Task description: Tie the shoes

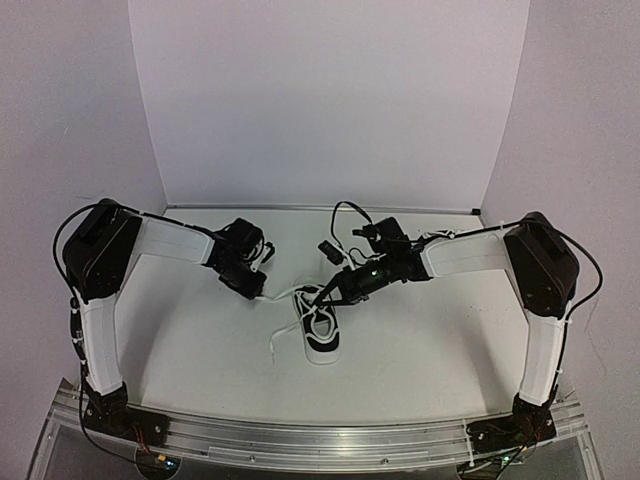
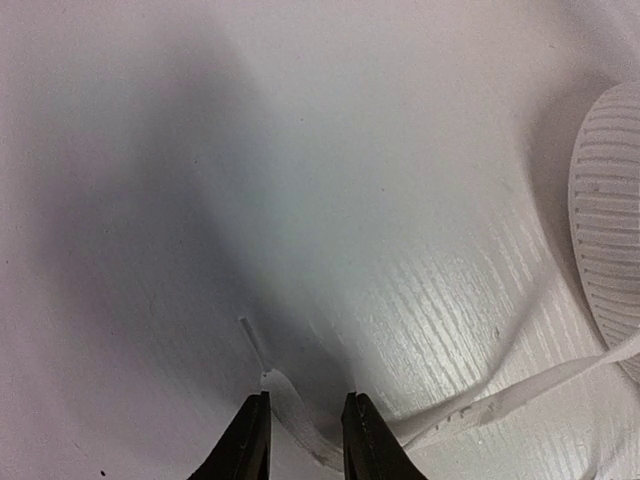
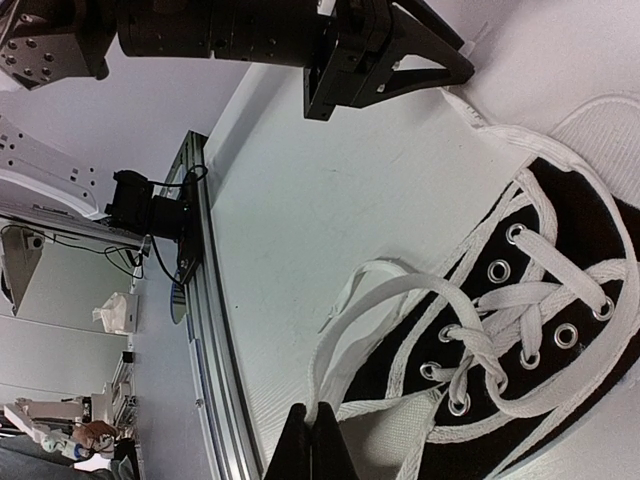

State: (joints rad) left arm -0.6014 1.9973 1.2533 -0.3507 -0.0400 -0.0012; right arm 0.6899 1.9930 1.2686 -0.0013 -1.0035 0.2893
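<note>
One black sneaker (image 1: pixel 322 335) with a white sole lies on the table between the arms; I see no second shoe. My right gripper (image 3: pixel 322 420) is shut on a white lace loop (image 3: pixel 400 295) just above the shoe's open top (image 3: pixel 560 300); in the top view it (image 1: pixel 324 296) hovers over the shoe's far end. My left gripper (image 2: pixel 306 425) is open, low over the table, left of the shoe (image 1: pixel 258 291). The free lace end (image 2: pixel 290 400) lies between its fingers, and the lace (image 2: pixel 520 395) runs right toward the ribbed sole (image 2: pixel 610 240).
White walls enclose the table at the back and sides. An aluminium rail (image 1: pixel 320 435) runs along the near edge. Another loose lace (image 1: pixel 275 340) trails left of the shoe. The left gripper also shows at the top of the right wrist view (image 3: pixel 400 60).
</note>
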